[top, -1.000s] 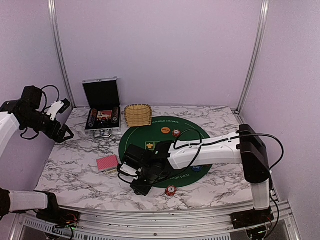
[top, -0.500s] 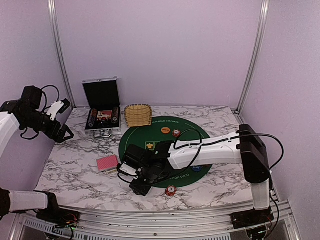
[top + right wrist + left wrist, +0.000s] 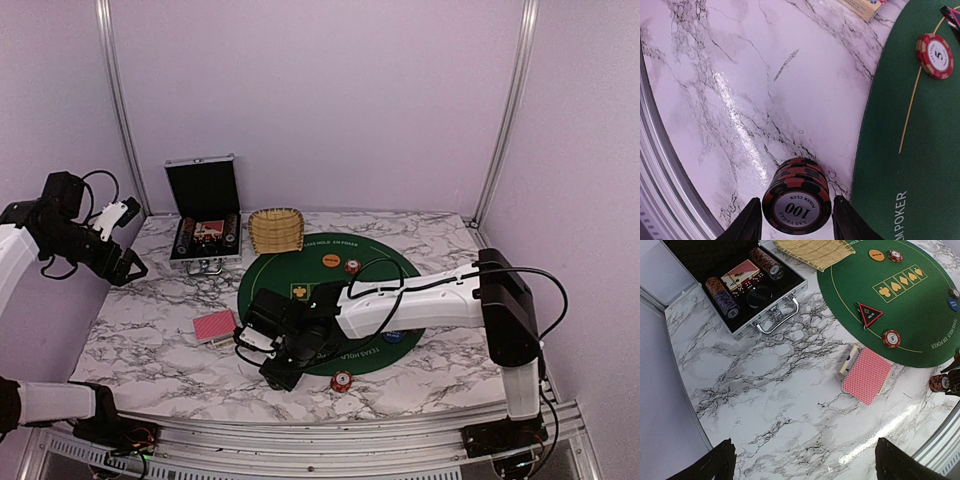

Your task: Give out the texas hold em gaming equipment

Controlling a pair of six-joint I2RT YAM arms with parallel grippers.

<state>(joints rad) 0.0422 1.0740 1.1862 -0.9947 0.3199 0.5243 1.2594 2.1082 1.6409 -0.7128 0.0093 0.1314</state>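
The marble table (image 3: 765, 405) carries the round green poker mat (image 3: 910, 305), the open chip case (image 3: 747, 290) at its back left. The left gripper (image 3: 805, 465) hangs over the marble, fingers spread, empty. The red-backed card deck (image 3: 867, 375) lies just off the mat's edge. The right gripper (image 3: 797, 222) appears clamped on a red-and-black stack of 100 chips (image 3: 797, 200) beside the mat; a 5 chip (image 3: 935, 55) lies on the felt.

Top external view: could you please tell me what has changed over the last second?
Nothing visibly changed. The right gripper is still low at the near-left edge of the green mat, holding the chip stack, the left gripper stays open off to the left, and the cards lie unmoved.
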